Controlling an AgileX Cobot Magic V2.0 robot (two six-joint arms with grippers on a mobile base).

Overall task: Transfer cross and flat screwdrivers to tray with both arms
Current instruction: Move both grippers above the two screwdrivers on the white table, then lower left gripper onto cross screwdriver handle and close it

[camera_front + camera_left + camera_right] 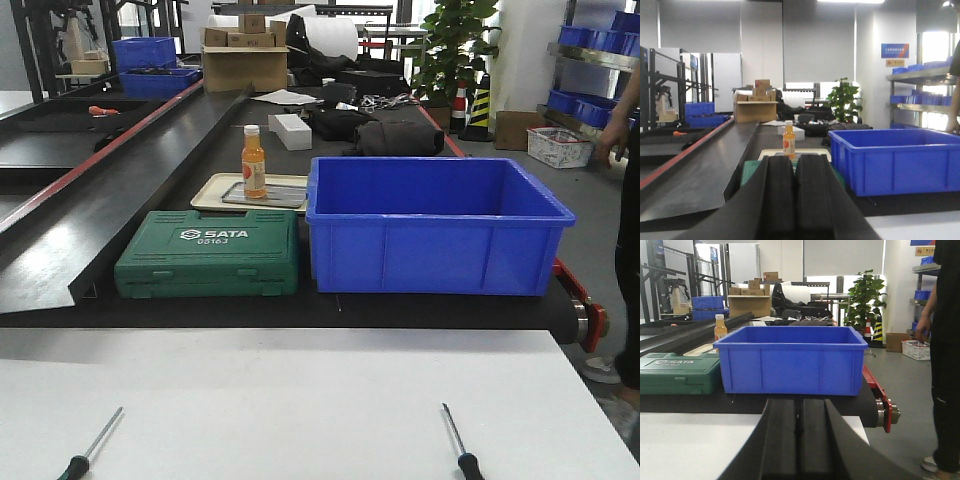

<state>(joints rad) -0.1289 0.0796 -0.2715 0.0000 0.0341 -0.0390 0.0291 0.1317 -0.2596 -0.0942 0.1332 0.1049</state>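
**Item 1.** Left pincer (794, 165), right pincer (800, 407): each has its jaws pressed together and holds nothing. Hazard: brought down like this, they would strike a shaft rather than straddle it, so they must part first.

**Item 2.** Left screwdriver (98, 440), right screwdriver (456, 440): both lie flat on the near side of the white tabletop (300, 400), well apart. Which is cross and which flat cannot be told. Hazard: the thin shafts lie flush with the surface, and the round handles may roll or skid under a glancing touch.

**Item 3.** Green case (208, 255), blue bin (435, 240): side by side beyond the tabletop, between the tools and their goal. Hazard: a low carry could clip either one.

**Item 4.** Tray (275, 196): lies in a beige tray (205, 195) behind the case. A bottle (254, 160) appears to stand on its left part. Hazard: a tool set down there could topple it.

**Orientation.**
- Left screwdriver: handle nearest, tip pointing away and rightward, axis diagonal.
- Right screwdriver: handle nearest, tip pointing away, leaning slightly left.
- Tray: long axis runs left to right.
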